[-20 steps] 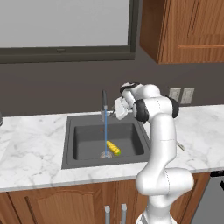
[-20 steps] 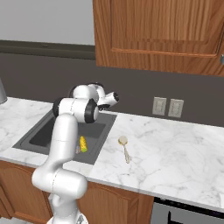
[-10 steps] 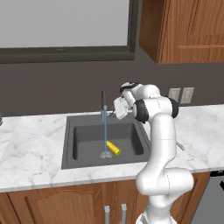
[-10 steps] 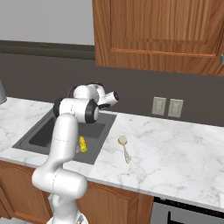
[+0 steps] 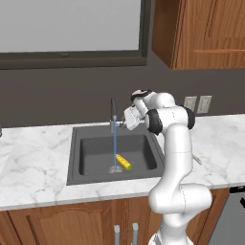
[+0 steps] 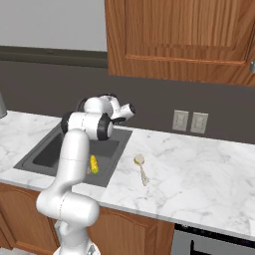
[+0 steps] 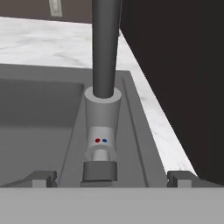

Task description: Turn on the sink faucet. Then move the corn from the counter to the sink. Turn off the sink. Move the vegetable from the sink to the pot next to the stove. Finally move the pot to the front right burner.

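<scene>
I see my gripper (image 7: 112, 177) spread wide with nothing between its fingertips (image 7: 43, 178), which stand well apart on either side of the lever at the base of the sink faucet (image 7: 104, 78). In the hand view the faucet's grey base, marked with a red and a blue dot, sits right in front of me, its small lever pointing toward the camera between the open jaws without either finger touching it. From the left base view the gripper (image 5: 125, 122) is held just beside the faucet (image 5: 114, 115) at the back edge of the sink (image 5: 76, 158), on the faucet's right. A thin blue stream of water (image 5: 115, 148) runs straight down from the spout to the drain.

The corn (image 5: 123, 161) lies on the floor of the basin, just right of where the stream lands, angled across the bottom. In the right base view I can pick out the corn (image 6: 93, 164) in the sink (image 6: 37, 154) beside my arm's forearm. A spoon-like utensil (image 6: 141, 168) rests on the marble surface (image 6: 199, 169) to the right of the sink, apart from the basin's edge. Two wall outlets (image 6: 190, 121) sit on the dark backsplash above the surface.
</scene>
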{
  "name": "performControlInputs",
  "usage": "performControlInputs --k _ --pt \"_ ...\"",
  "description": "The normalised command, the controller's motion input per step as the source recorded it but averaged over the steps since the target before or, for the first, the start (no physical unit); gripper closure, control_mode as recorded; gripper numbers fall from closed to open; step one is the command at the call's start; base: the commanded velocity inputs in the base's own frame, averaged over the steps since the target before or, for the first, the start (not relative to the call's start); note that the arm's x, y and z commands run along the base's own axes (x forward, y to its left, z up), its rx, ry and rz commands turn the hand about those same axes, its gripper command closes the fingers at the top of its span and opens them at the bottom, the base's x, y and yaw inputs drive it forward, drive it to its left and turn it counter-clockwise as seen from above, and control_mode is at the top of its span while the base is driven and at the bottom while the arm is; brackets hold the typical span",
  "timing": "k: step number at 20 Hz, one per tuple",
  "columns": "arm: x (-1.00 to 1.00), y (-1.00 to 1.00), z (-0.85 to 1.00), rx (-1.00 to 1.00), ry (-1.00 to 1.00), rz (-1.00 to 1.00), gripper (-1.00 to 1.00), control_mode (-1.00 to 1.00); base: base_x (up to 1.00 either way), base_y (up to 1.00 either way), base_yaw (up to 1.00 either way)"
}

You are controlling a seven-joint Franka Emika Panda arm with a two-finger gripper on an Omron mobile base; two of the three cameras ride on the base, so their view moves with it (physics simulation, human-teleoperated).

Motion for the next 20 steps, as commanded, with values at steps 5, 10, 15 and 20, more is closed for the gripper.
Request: performControlInputs --k 5,10,15,20 --pt "0.0 0.37 0.24 0.0 0.08 0.0 -1.0 -1.0 0.0 0.0 0.0" --pt "0.0 0.41 0.29 0.0 0.06 0.0 -1.0 -1.0 0.0 0.0 0.0" --pt "0.0 0.45 0.27 0.0 0.05 0.0 -1.0 -1.0 0.0 0.0 0.0" --pt "0.0 0.29 0.05 0.0 0.01 0.0 -1.0 -1.0 0.0 0.0 0.0"
